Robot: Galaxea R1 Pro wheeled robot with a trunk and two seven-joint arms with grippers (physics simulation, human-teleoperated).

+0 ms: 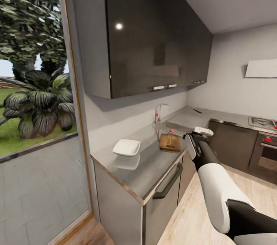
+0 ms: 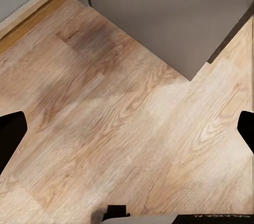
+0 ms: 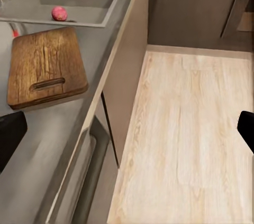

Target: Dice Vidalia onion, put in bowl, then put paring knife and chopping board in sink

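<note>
Approach phase. I see the countertop (image 1: 154, 168) running mid-frame in the head view, with the white bowl (image 1: 126, 147) on it, the chopping board (image 1: 170, 142) beyond and the sink (image 3: 74, 2) behind that. The onion (image 3: 59, 13) sits in the basin, upper left of the right wrist view. The paring knife (image 1: 197, 111) lies far back.

To do this well, I roll closer and square up to the basin before reaching.

Right gripper (image 3: 127, 129): jaws wide apart, empty, over the counter edge. Left gripper (image 2: 127, 129): jaws wide, empty, above floor.

chopping board (image 1: 170, 142) between bowl (image 1: 126, 147) and sink (image 1: 184, 122)
</note>
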